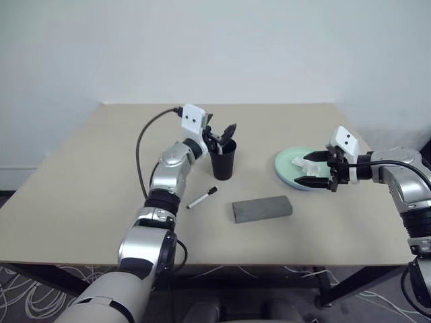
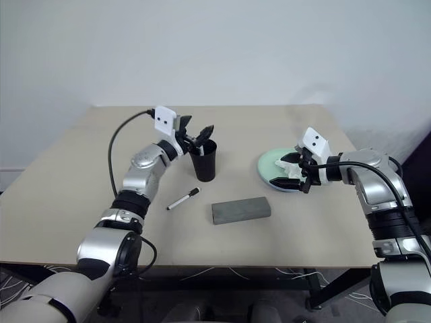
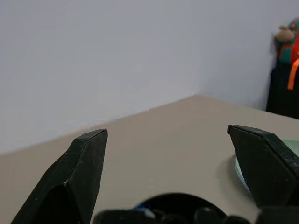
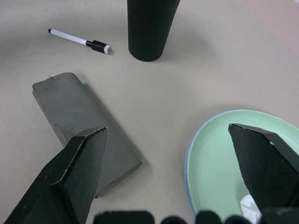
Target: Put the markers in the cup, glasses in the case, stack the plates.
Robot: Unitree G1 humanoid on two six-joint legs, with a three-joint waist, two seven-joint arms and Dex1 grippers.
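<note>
Evidently the cup (image 1: 223, 161) served as the landmark: the left gripper (image 1: 221, 136) hung just above its rim, fingers spread and empty, with a white pen barrel poking up inside the cup. The black-capped marker (image 1: 202, 198) lay on the table (image 1: 81, 202) near the cup's foot, toward the robot, and the grey case (image 1: 262, 208) lay closed to the right of the marker. Well off to the cup's right, the right gripper (image 2: 297, 172) hovered over the mint plate (image 2: 269, 165), fingers wide apart, holding nothing; a crumpled tissue (image 2: 291, 169) sat on that plate. The marker looked light, stiff and smooth, likely to roll, so pinching mid-barrel seemed safest.
</note>
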